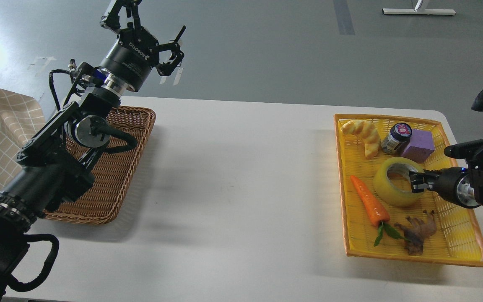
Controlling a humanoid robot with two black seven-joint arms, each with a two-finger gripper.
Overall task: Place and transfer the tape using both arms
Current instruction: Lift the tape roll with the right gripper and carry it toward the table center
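I had the tape (396,181) lying flat in the yellow tray (459,235) on the right of the white surface (233,180), between the carrot (369,201), the purple block (419,144) and the small jar (396,137). My right gripper (414,181) reached in from the right edge with its tips at the roll's rim, but I could not tell whether its jaws were clamped on it. My left gripper (151,31) hung high above the brown wicker basket (118,176), jaws spread apart and holding nothing.
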